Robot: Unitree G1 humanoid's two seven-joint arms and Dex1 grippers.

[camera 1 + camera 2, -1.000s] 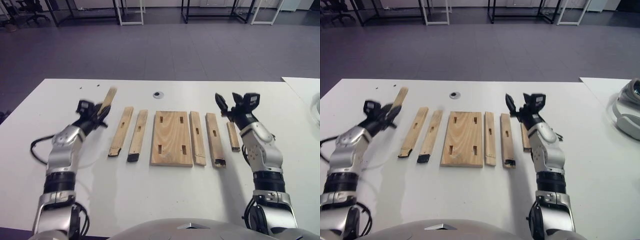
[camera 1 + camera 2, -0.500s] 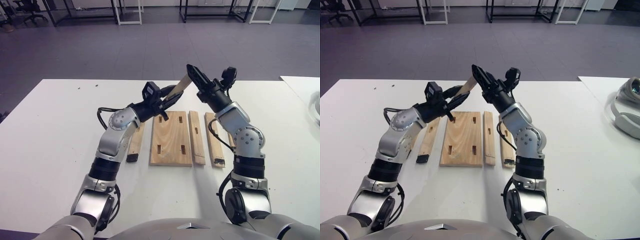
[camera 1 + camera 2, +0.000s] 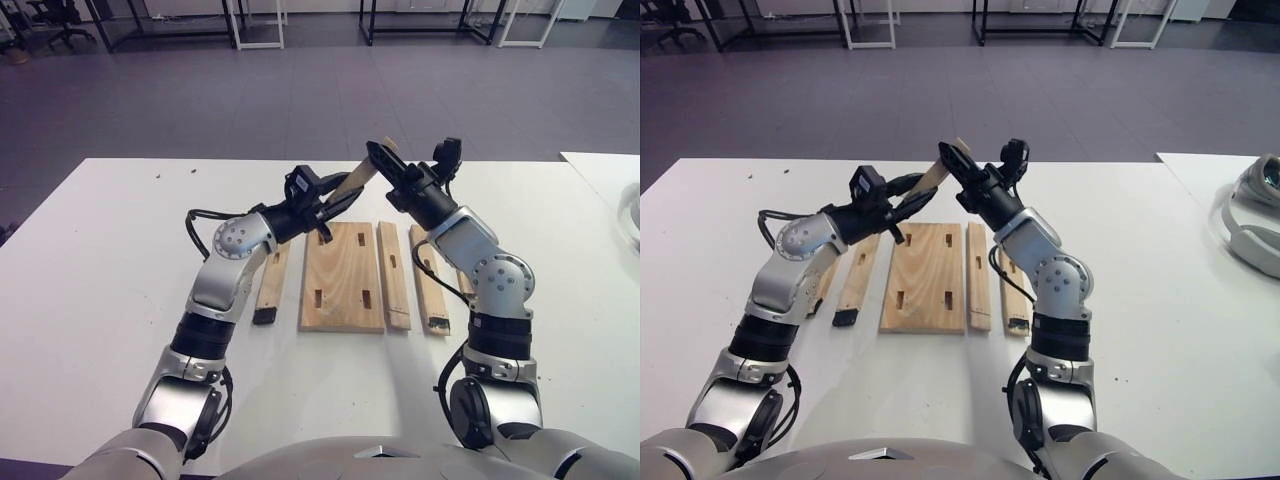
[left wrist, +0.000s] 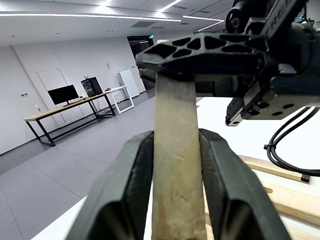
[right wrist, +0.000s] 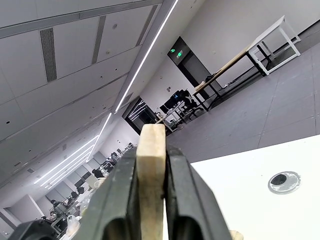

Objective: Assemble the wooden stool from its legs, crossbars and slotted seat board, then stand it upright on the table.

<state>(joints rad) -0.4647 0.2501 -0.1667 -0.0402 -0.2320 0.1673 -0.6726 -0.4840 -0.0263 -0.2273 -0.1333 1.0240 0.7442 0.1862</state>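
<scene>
While left fingers (image 4: 127,195) grip wooden stick (image 3: 357,180) low and right fingers (image 5: 122,200) pinch its tip above seat board (image 3: 343,290), handover looks intended.

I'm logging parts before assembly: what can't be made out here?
Raised wooden piece: head views, left pincer and right pincer clamp over it; slots unreadable.
Short crossbar: left eye view, mostly behind the right arm.
Leftmost leg: right eye view, mostly behind the left arm.
Grey object: right eye view's edge cuts it.
</scene>
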